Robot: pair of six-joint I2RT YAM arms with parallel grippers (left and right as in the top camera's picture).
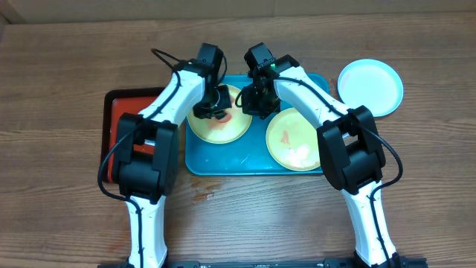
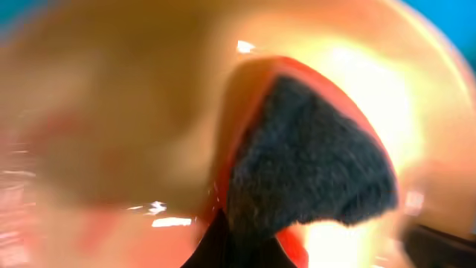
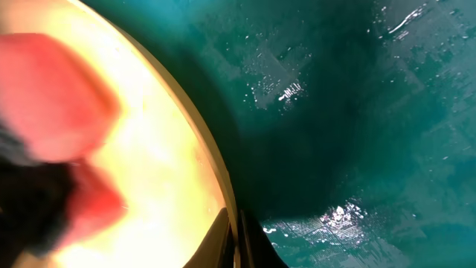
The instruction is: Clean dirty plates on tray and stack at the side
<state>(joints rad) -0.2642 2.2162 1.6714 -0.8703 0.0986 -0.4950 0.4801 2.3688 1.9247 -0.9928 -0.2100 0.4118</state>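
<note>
Scrubbing is best done flat, the sponge (image 2: 305, 171) clamped in the left gripper (image 1: 211, 109), the plate (image 1: 220, 132) pinched at its rim by the right gripper (image 1: 250, 105).

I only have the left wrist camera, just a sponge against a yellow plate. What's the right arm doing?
Observer: The right gripper is shut on the rim of the left yellow-green plate, the one under your sponge.
Operator: Any other plate on the tray?
Observer: Yes, the right yellow-green plate, orange-smeared, lies on the turquoise tray.
Operator: Where's the blue one?
Observer: The pale blue plate sits on the table, off the tray's far right corner.
</note>
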